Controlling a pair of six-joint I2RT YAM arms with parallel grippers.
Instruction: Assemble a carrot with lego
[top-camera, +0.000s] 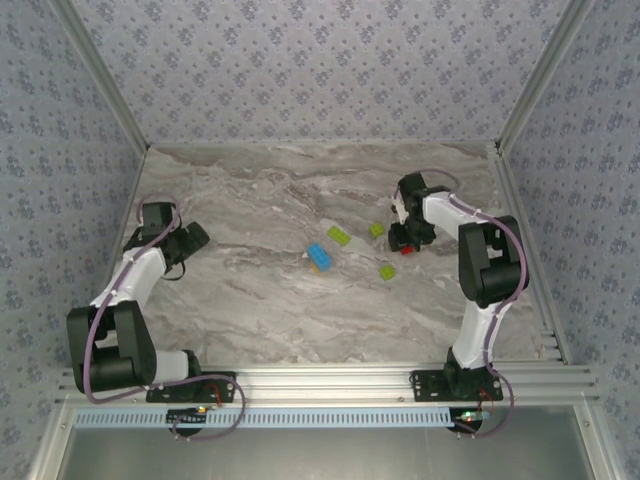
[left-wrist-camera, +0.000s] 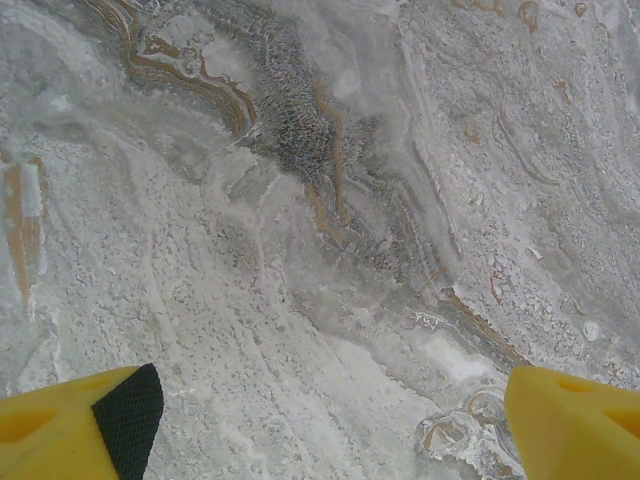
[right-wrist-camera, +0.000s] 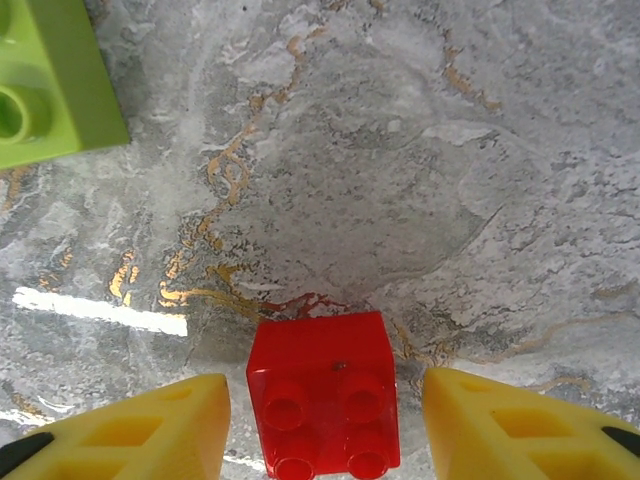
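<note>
While the marble-patterned table (top-camera: 250, 320) is bearing every loose piece, the two arms are standing in unlike roles. The left arm (top-camera: 130, 290) is lying at the left side, well apart from the bricks. The left gripper (left-wrist-camera: 330, 440) is hanging over bare stone with its yellow fingers (left-wrist-camera: 70, 430) spread wide and nothing between them. I judge this to be a waiting posture that is keeping the work area free.

The right arm (top-camera: 485, 270) is reaching in to the right of the brick cluster. The right gripper (top-camera: 403, 240) is straddling the red brick (right-wrist-camera: 325, 395), which is sitting studs-up on the table. Its fingers (right-wrist-camera: 140, 425) are parted, with a gap showing on either side, so nothing is being pinched. By my judgement, a pick-up is being lined up.

No carrot is standing assembled. The lego is lying scattered mid-table: the blue brick (top-camera: 320, 256) with a sliver of orange at its near edge, and three lime-green ones, the far-left one (top-camera: 338, 235), the far-right one (top-camera: 376, 229) and the near one (top-camera: 386, 271).

The overhead view is giving the layout but is hiding the finger gaps. The right wrist view is supplying them, along with a studded lime-green brick (right-wrist-camera: 50, 80) lying beyond and to the left. I cannot tell which of the three that is, nor whether blue and orange are joined.
</note>
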